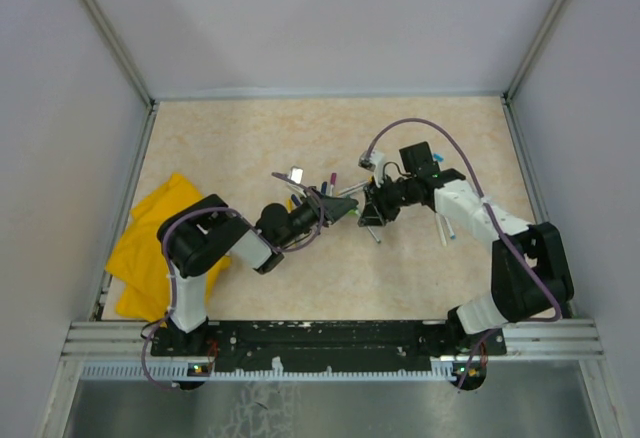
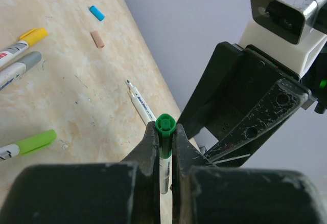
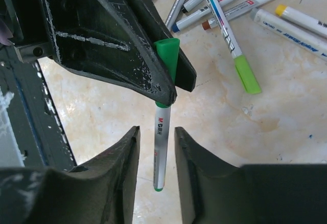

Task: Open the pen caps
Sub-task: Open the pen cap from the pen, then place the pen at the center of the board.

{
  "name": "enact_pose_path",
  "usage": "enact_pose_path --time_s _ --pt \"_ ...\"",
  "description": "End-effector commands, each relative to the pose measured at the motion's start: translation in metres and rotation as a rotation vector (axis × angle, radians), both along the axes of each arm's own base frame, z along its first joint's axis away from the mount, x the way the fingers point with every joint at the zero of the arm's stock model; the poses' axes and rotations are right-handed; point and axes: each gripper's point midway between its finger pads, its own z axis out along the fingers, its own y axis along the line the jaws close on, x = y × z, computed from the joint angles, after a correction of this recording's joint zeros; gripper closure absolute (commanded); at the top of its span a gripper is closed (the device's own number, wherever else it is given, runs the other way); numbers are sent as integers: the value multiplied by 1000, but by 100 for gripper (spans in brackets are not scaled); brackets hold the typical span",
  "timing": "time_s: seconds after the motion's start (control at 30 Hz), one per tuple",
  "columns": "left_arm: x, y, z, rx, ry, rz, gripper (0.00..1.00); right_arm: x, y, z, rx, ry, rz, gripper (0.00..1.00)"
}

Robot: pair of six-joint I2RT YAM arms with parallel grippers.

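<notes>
Beige table [image 1: 250, 148], pens [image 3: 223, 22] scattered across it. Above it the left gripper [image 2: 164, 134] is clamped on a green cap [image 2: 165, 123], not yet off. The right gripper [image 3: 156, 134] stands narrowly parted around the barrel [image 3: 160, 152], apparently not touching it. Two loose caps [image 2: 96, 13] lie close together; yellow, grey and lime pens are capped.

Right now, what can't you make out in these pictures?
Left wrist view: lower barrel of the green-capped pen hidden behind the left gripper; three pens cut by the left edge.
Right wrist view: pen pile cut by the top edge.
Top view: that pen too small.
</notes>
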Motion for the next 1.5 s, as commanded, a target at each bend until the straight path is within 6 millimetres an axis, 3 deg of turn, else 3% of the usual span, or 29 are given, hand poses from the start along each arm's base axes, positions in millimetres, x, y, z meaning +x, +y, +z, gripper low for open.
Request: enact_pose_path --time_s 0.0,0.1,0.23,0.37,0.47,0.53,0.6,0.7,0.9,1.0,1.07,1.13,1.23,1.4,1.47 --pt "-6 6 61 -174 -164 -5 100 3 7 3 11 -28 20 72" --pt "-3 11 64 -181 -165 7 100 0 8 3 13 -27 33 74" --pt "0 16 71 -198 -173 10 100 -1 10 1 9 -18 43 67" --pt "1 17 76 -203 -180 9 100 -2 12 -3 -3 -15 49 67" --pt "1 17 79 -210 -183 8 100 -3 13 -4 -10 -14 50 79" --pt "3 19 81 -212 -190 11 100 -3 14 -3 -10 -15 50 100" --pt "9 24 85 -214 -194 19 100 -3 13 -2 -13 -15 47 100" --pt "27 40 96 -210 -203 65 100 -6 14 0 -3 -12 59 100" --pt "87 91 125 -166 -212 249 100 -16 21 2 9 -12 105 100" --pt "104 113 139 -171 -216 310 100 -18 24 3 13 -18 118 100" --pt "104 122 144 -175 -223 315 100 -13 21 2 -9 -32 94 100" --pt "98 129 144 -162 -228 316 100 3 10 -7 -94 -70 10 100" --pt "78 133 130 -76 -226 299 100 29 -37 -32 -334 -93 -165 100" --pt "44 147 90 140 -184 290 100 40 -110 -57 -548 -20 -368 100" --pt "29 157 88 186 -194 301 100 38 -131 -66 -630 -31 -427 100"
